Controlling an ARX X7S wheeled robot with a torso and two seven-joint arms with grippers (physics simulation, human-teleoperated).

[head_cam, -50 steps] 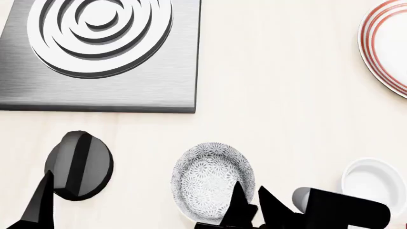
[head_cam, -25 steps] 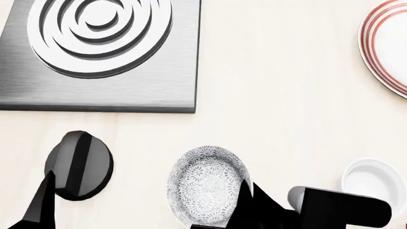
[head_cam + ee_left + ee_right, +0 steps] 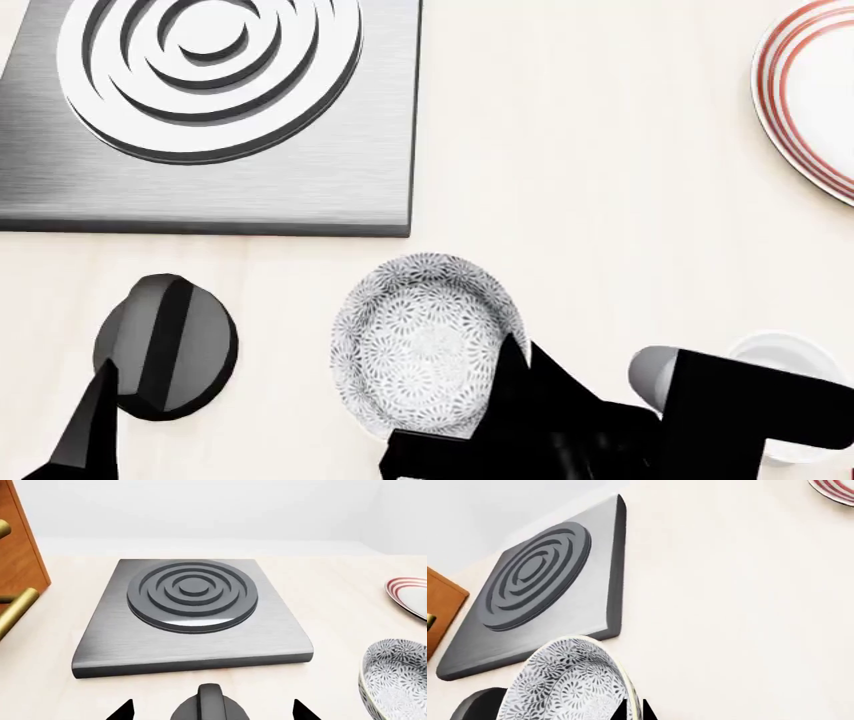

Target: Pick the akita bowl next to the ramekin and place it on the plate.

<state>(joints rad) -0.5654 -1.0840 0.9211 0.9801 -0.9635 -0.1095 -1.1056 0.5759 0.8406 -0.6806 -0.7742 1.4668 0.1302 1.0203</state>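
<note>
The akita bowl (image 3: 420, 340), grey-and-white speckled, hangs tilted above the counter. My right gripper (image 3: 514, 365) is shut on its right rim, one finger inside and one outside, as the right wrist view shows at the gripper (image 3: 632, 709) and bowl (image 3: 560, 685). The white ramekin (image 3: 801, 365) sits to the right, partly hidden by my right arm. The red-ringed plate (image 3: 787, 100) lies at the far right edge, cut off. My left gripper (image 3: 212, 711) is open, its fingertips (image 3: 123, 711) wide apart on either side of a dark knob.
A brushed-metal burner slab (image 3: 214, 110) with concentric rings fills the far left. A dark round knob (image 3: 167, 345) lies in front of it, near my left finger (image 3: 87, 430). A wooden cabinet (image 3: 17, 555) with brass handles stands left of the slab.
The right fingers closed on the bowl's rim, and the bowl rose and shifted away from the ramekin, toward the slab. The left arm stayed put.
</note>
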